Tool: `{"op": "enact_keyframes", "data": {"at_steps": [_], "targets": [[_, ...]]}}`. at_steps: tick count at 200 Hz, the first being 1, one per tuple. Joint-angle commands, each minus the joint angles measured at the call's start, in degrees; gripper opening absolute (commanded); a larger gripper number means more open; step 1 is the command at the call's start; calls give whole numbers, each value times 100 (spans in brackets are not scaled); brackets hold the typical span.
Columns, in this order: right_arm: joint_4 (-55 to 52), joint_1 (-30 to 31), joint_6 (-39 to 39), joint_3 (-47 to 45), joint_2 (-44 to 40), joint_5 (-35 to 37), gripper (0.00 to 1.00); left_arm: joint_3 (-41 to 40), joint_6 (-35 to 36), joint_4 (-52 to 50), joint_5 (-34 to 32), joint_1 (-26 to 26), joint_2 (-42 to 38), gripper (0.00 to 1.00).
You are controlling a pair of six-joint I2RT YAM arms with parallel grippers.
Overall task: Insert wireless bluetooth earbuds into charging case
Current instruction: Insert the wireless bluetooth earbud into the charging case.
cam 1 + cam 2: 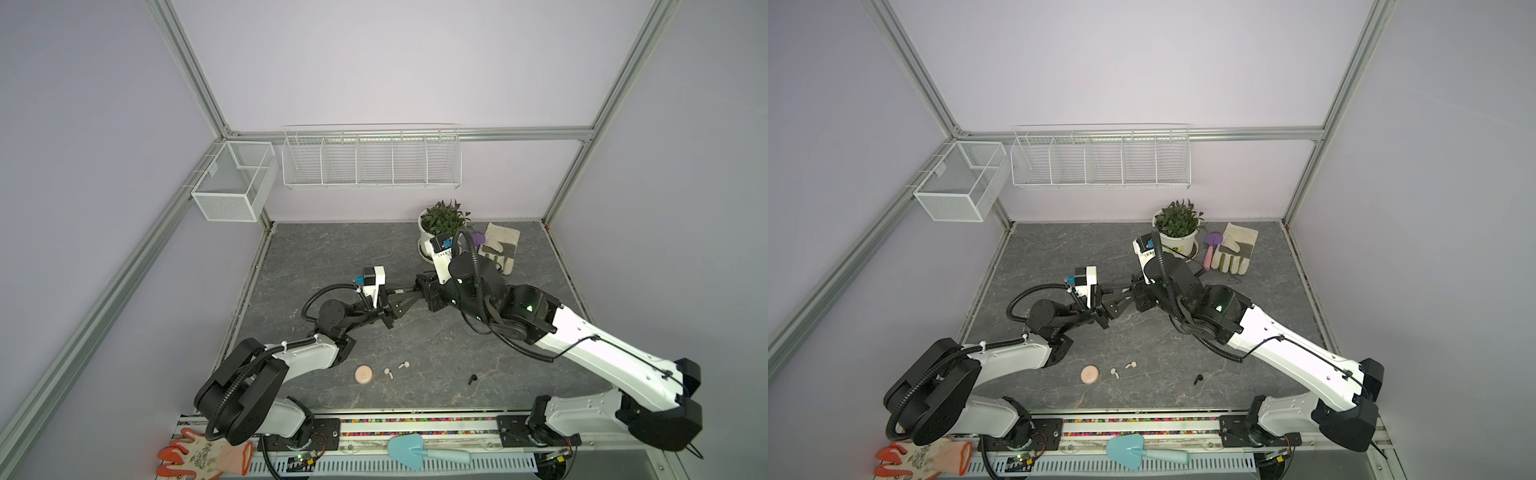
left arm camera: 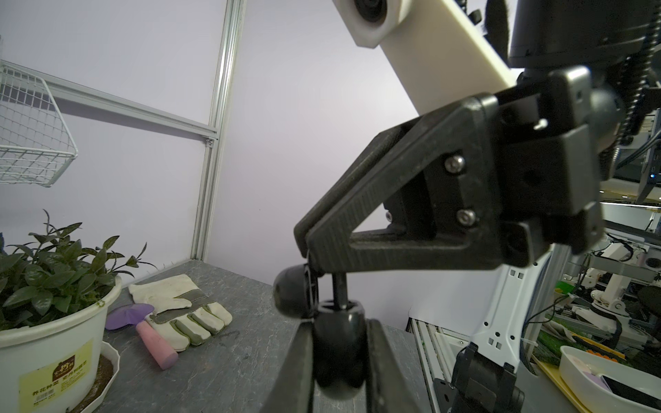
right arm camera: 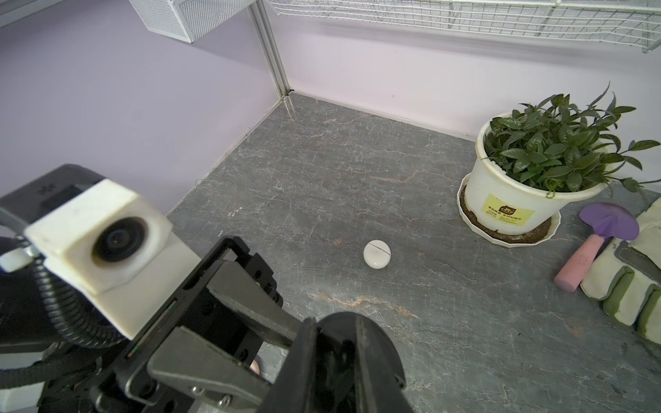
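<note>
I see my left gripper (image 1: 411, 297) at frame centre, clamped on the open black charging case (image 2: 339, 350). My right gripper (image 2: 308, 252) is partly open at its lid.

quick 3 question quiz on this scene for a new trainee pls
1. How many loose earbuds show on the table in the top views?
2. True or false: the black earbud lies against the plant pot.
3. What do the left gripper's fingers clamp? A) black case B) trowel C) glove

Key:
1. Three: two pale earbuds and one black.
2. False: it lies far from the pot, near the table's front edge.
3. A
</note>
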Motion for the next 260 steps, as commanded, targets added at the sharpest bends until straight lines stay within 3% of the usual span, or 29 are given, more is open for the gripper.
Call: {"op": "enact_keyframes", "data": {"at_steps": [1,90,260], "targets": [[119,28,111,-142,-76,-108,21,91,1,241,-5,-15,-126,0],[-38,12,140,-251,-136,-38,21,77,-2,241,-88,-15,-244,0],[-385,-124,103,182,81,-679,21,52,45,241,-43,-15,-408,0]]}}
